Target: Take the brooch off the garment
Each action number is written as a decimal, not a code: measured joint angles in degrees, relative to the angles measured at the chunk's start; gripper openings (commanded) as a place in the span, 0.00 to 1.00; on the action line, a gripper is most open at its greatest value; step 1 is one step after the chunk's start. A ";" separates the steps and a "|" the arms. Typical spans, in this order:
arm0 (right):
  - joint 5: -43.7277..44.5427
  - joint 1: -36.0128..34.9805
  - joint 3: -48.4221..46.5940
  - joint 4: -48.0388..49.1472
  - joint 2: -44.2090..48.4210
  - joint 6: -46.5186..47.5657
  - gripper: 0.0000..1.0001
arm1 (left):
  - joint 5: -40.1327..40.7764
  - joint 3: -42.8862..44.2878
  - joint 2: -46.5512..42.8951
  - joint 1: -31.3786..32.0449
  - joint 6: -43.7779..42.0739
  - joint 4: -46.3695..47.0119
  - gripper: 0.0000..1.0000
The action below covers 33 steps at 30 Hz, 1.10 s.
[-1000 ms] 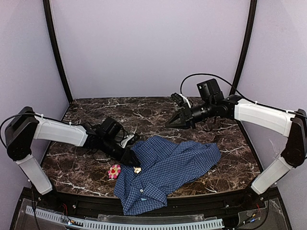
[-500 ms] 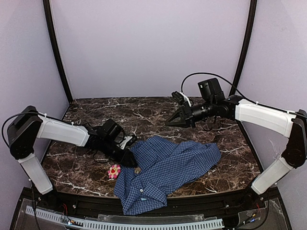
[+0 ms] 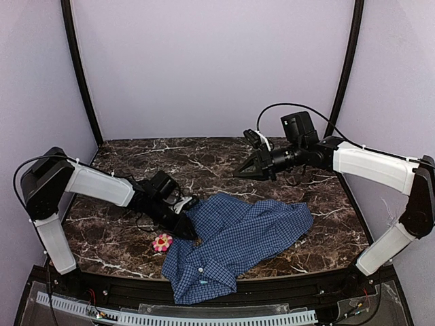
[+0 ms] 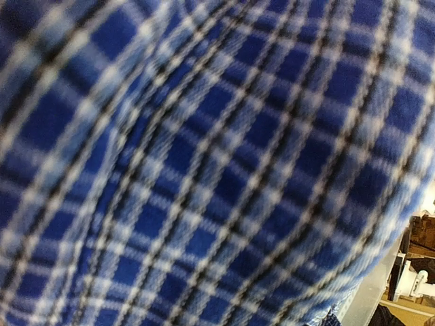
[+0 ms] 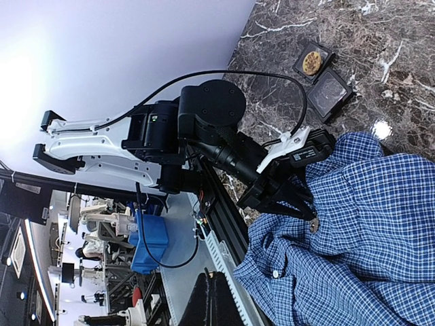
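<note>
The left gripper [image 3: 189, 231] sits at the left edge of the shirt [image 3: 245, 234], grip indiscernible, over what may be the small gold brooch [image 5: 314, 226]; with the right gripper [image 3: 243, 173] clenched empty aloft, pulling could snag cloth and drag the unrestrained shirt.

We see the garment [image 3: 245, 234] as soft, matt woven cloth. The surface [image 3: 170, 153] looks like glossy, polished dark marble.

- Top external: you look down from above and behind the arm bases, with the whole table [image 3: 136, 156] in frame.
- Left wrist: you sit so close to the garment [image 4: 204, 163] that check cloth fills the view.
- Right wrist: you look from well apart, on the far right, toward the near left. This view shares the garment and the left arm [image 5: 102, 146] with the top view.
</note>
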<state>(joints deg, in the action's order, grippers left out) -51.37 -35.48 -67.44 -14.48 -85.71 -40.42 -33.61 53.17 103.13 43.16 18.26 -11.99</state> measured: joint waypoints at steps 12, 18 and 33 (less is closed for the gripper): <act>0.33 0.00 1.40 1.66 0.46 -1.49 0.00 | -4.74 2.10 3.10 0.00 -1.81 0.46 0.23; 0.50 0.00 2.34 2.60 1.25 -2.14 0.00 | -5.25 2.23 3.39 0.02 -3.32 -0.02 0.16; 1.25 0.02 3.23 2.97 2.05 -2.99 0.00 | -9.18 2.23 3.58 0.02 -4.37 0.57 0.17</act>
<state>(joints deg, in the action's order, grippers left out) -50.13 -35.46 -64.20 -11.51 -83.66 -43.42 -42.78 55.40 106.72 43.18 13.89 -11.42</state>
